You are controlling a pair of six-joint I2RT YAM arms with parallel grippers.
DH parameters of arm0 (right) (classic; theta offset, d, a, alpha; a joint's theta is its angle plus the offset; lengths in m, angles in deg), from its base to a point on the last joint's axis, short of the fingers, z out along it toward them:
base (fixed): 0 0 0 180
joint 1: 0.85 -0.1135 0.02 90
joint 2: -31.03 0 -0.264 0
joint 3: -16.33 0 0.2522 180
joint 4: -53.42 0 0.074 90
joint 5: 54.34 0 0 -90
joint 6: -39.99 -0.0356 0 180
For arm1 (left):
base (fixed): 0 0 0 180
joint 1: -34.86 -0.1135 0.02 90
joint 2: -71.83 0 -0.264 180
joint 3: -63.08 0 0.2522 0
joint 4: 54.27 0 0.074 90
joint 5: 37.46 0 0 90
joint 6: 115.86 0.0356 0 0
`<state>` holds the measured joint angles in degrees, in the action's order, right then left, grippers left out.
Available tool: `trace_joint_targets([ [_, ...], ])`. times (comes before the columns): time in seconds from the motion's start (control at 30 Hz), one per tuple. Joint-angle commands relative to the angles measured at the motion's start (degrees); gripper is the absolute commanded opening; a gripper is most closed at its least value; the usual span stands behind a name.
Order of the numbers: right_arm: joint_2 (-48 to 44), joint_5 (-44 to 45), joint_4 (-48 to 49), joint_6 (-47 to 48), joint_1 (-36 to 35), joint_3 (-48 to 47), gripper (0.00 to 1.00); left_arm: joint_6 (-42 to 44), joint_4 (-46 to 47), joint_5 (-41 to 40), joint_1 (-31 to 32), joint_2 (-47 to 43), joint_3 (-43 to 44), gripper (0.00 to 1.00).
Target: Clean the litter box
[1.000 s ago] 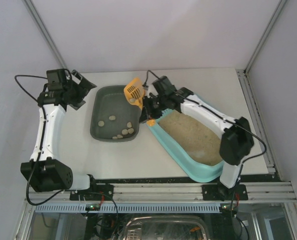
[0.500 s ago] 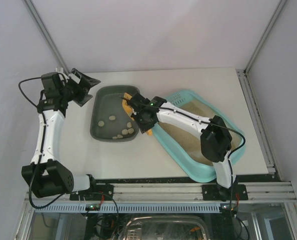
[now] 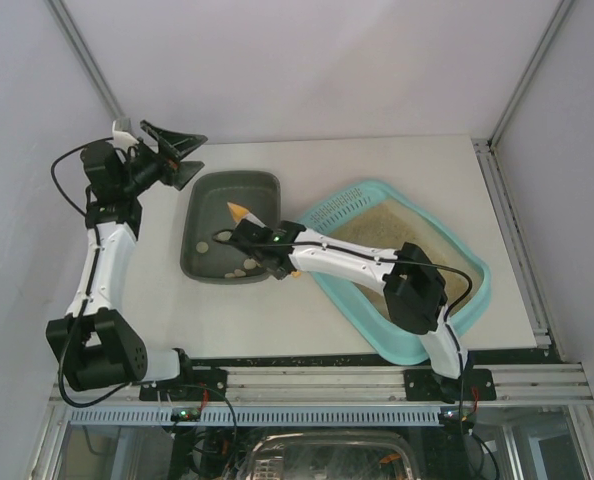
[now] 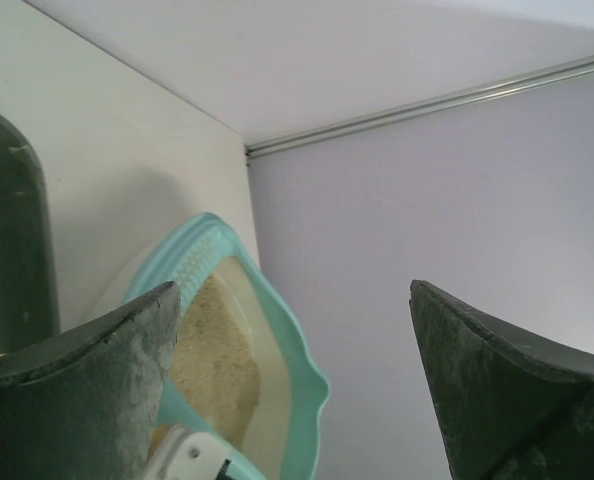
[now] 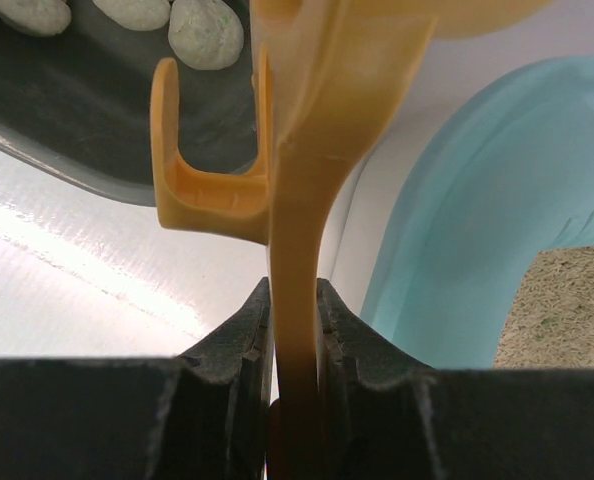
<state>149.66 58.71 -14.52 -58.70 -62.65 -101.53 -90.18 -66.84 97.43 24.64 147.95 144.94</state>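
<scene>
Table point(image 3: 397, 160) carrying light-teal litter box point(image 3: 372, 187) at right, sand inside, dark grey tub point(image 3: 232, 190) just beside it. Left gripper point(image 4: 295, 300) raised far-left, fingers wide apart. Right gripper point(image 5: 295, 310) low at tub's edge, clamped on orange scoop point(image 5: 307, 200) near pale pellets point(image 5: 205, 30).

One litter box point(image 3: 329, 208); one grey tub point(image 3: 239, 192); one orange scoop point(image 5: 297, 250); at least three pale lumps point(image 5: 207, 30).
</scene>
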Motion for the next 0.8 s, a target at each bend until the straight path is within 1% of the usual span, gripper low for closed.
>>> trace_joint_targets([
  [0.0,0.27,6.74,1.77,2.12,-1.21,-1.86,0.00,-9.23,13.16,3.78,-0.16,0.51,-2.63,1.00],
  [0.13,0.20,7.17,2.65,2.55,-1.36,-1.24,0.00,-12.77,17.90,4.15,-0.16,1.08,-3.33,1.00],
  [0.2,-0.19,6.05,4.28,3.91,-1.88,0.25,0.00,-14.59,20.28,4.31,-0.16,1.26,-3.68,1.00],
  [0.23,-0.57,7.00,5.27,4.78,-2.42,1.13,0.00,-15.55,21.32,4.33,-0.15,1.31,-3.94,1.00],
  [0.27,-0.84,10.77,6.35,6.33,-3.22,1.84,0.00,-16.71,22.44,4.34,-0.15,1.39,-4.20,1.00],
  [0.33,-2.49,7.62,8.49,8.81,-3.81,3.91,0.00,-18.78,25.16,4.36,-0.22,1.45,-4.98,1.00],
  [0.4,-2.52,9.91,10.49,11.76,-5.05,6.14,0.00,-20.71,27.83,4.21,-0.16,1.76,-5.75,1.00],
  [0.43,-2.28,9.46,11.02,12.87,-5.37,6.94,0.00,-21.47,29.24,4.10,-0.15,2.02,-5.98,1.00],
  [0.47,-2.08,10.79,11.26,13.21,-5.80,7.50,0.00,-22.03,30.29,4.14,-0.15,2.36,-6.04,1.00],
  [0.53,-2.21,16.47,12.96,13.78,-6.28,9.07,0.00,-22.90,31.67,4.31,-0.21,3.15,-5.96,1.00],
  [0.6,-2.61,19.87,13.99,12.66,-5.76,9.53,0.00,-24.00,33.42,4.50,-0.15,3.78,-6.23,1.00],
  [0.67,-3.55,20.07,15.35,12.44,-4.99,10.15,0.00,-25.18,35.10,4.46,-0.22,3.94,-7.14,1.00],
  [0.73,-4.28,23.17,18.05,12.43,-4.96,10.80,0.00,-25.71,36.30,4.51,-0.17,3.98,-7.67,1.00],
  [0.77,-4.58,22.19,19.10,13.45,-4.87,10.95,0.00,-25.77,36.33,4.58,-0.18,3.93,-7.71,1.00],
])
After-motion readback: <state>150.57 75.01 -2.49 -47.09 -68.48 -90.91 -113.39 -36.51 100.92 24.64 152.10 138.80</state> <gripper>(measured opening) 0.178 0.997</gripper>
